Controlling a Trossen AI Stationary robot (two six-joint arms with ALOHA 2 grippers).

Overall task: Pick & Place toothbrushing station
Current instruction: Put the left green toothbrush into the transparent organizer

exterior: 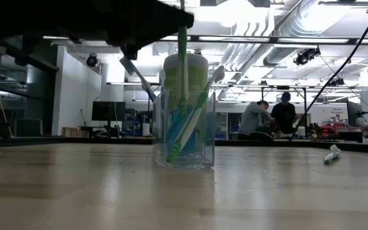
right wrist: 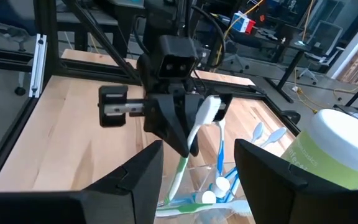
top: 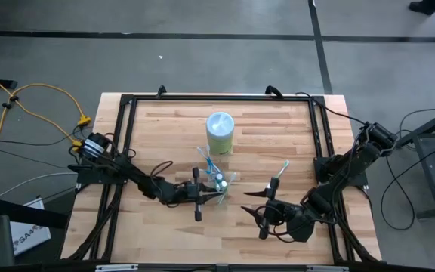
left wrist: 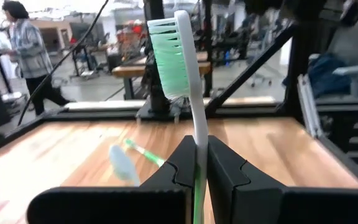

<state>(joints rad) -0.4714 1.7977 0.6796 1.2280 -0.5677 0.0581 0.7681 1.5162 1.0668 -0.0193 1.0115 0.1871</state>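
Observation:
A clear tumbler stands on the table's middle and holds several blue-and-white and green-and-white toothbrushes and two white-capped toothpaste tubes. My left gripper is at the tumbler's left side, above its rim, shut on a green-and-white toothbrush. That brush stands upright with its lower end inside the tumbler. Another green-and-white toothbrush lies flat on the table to the right. My right gripper is open and empty, to the near right of the tumbler. My left gripper pinches the toothbrush's handle between its two fingers, below the bristle head. The fingers come level from the table's left side and lie across the handle. The brush stands upright, bristle head up, its lower end down in the tumbler.
A pale green canister with a white lid stands just beyond the tumbler. A black frame runs round the table's edges. People stand and sit in the room beyond the table.

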